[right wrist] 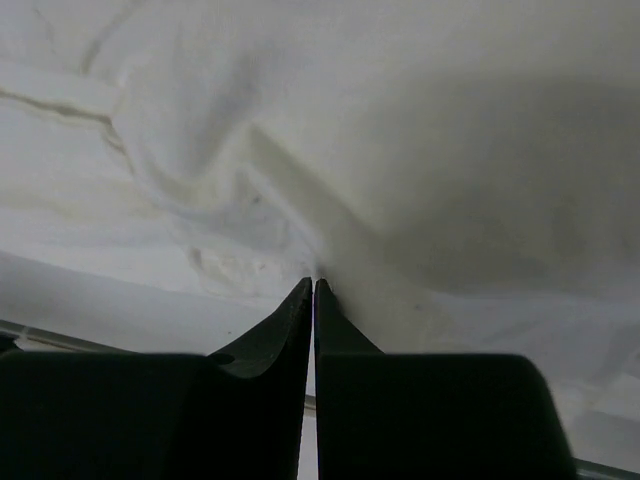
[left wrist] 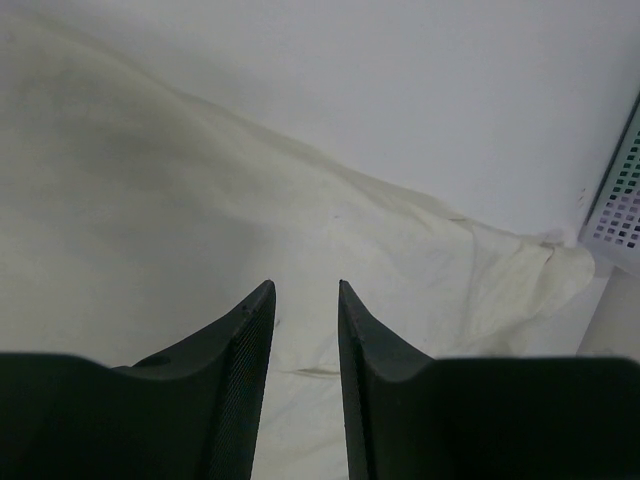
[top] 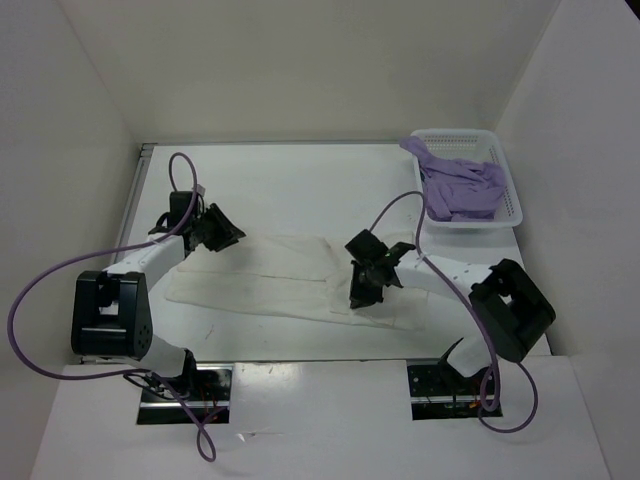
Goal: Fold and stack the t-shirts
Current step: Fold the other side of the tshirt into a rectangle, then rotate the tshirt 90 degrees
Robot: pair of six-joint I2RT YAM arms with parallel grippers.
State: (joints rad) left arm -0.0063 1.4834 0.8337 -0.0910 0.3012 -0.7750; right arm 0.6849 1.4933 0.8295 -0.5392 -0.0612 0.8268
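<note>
A white t-shirt (top: 270,282) lies spread in a long strip across the middle of the table. My left gripper (top: 222,232) hovers over its left end, open; in the left wrist view only cream cloth (left wrist: 250,200) shows through the gap of the gripper (left wrist: 305,285). My right gripper (top: 362,295) sits on the shirt's right part. Seen from the right wrist, its jaws (right wrist: 314,282) are shut, and a ridge of white cloth (right wrist: 400,150) runs up into the tips. A lavender t-shirt (top: 460,185) lies crumpled in the basket.
The white perforated basket (top: 455,135) stands at the back right corner, and its wall (left wrist: 620,200) shows at the right edge of the left wrist view. White walls close in the table on three sides. Purple cables loop off both arms.
</note>
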